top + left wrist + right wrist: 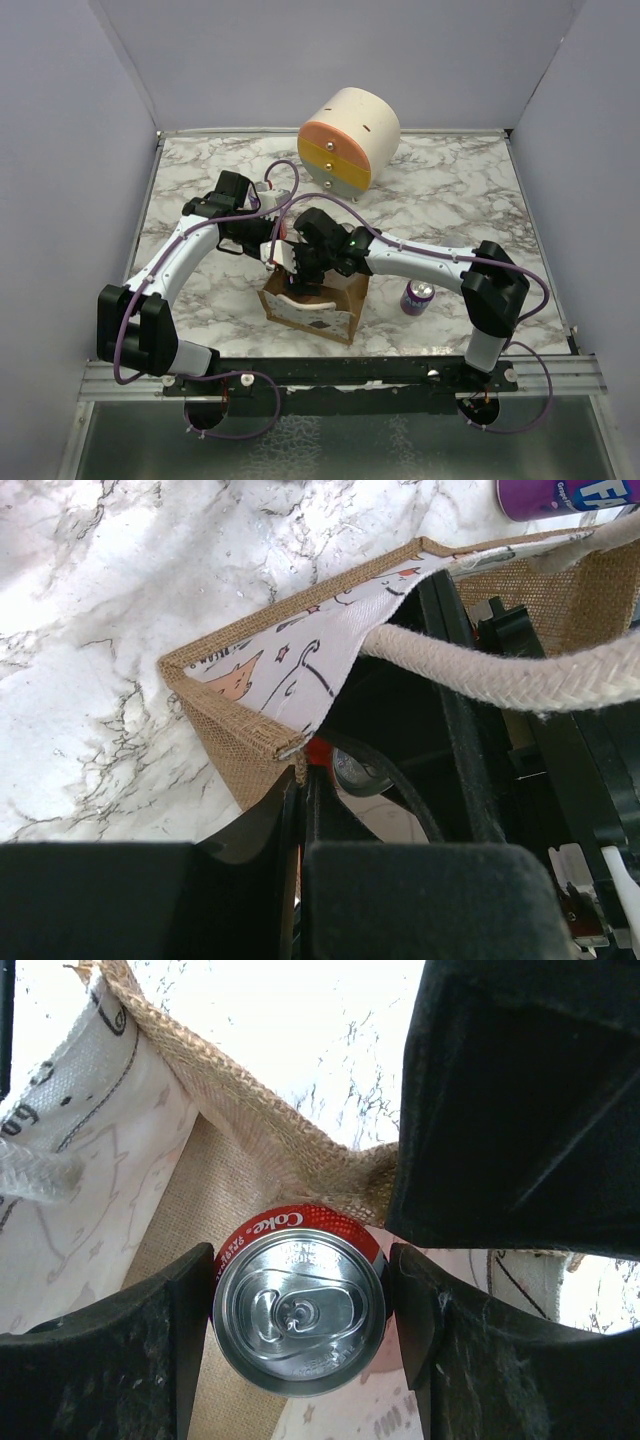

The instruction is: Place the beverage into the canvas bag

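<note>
There is one tan burlap tote bag with whitish rope handles (312, 318), at lower centre of the top view. There are two drink cans: one red Coke can with a silver top (300, 1310), at bottom centre of the right wrist view, and one purple can (417, 296), right of centre in the top view. One round cream cabinet with orange and yellow drawer fronts (350, 135) stands at upper centre. Two white-and-black robot arms show: the left arm (180, 262) and the right arm (430, 262). There is one white marble-patterned table (470, 190).

canvas bag (225, 735) of coarse rough weave, smooth printed pale lining, braided rope handle (480, 675), can (300, 1310) with shiny metal top, smooth marbled table (450, 200)
</note>
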